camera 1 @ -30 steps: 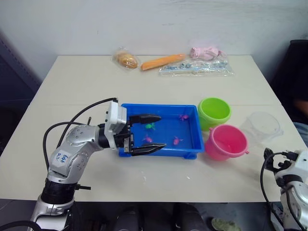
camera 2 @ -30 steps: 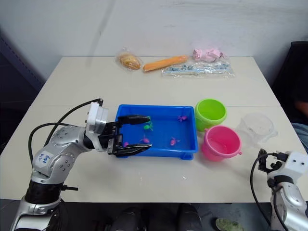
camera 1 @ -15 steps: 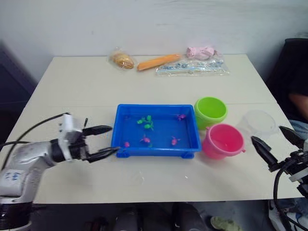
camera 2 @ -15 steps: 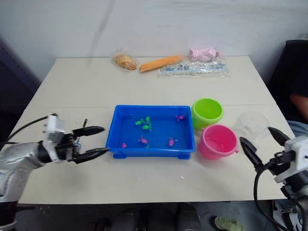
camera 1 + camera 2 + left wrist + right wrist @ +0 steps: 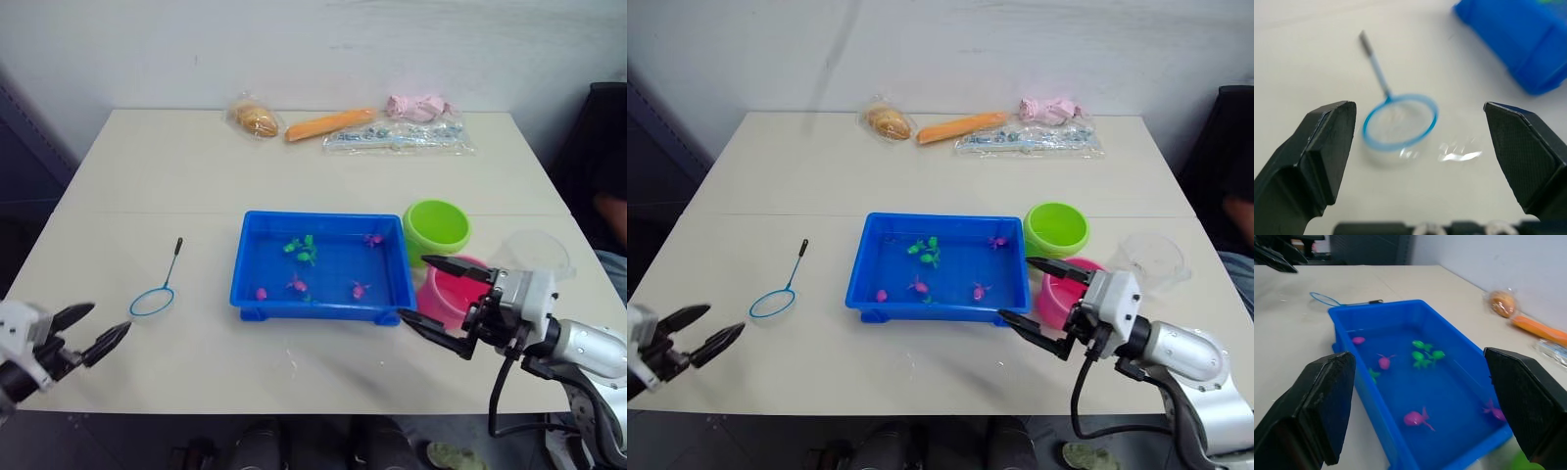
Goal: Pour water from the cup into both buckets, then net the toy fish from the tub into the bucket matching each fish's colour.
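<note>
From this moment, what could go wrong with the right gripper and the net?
1. The right gripper is open, one finger over the pink bucket, the other beside the tub. A sideways move might knock the bucket or slop the tub.
2. The net lies flat on the table; its thin handle may slip when the open left gripper closes on it.

Net (image 5: 154,300) left of tub (image 5: 257,305) (fish (image 5: 297,284) inside) — buckets (image 5: 437,225) right.
</note>
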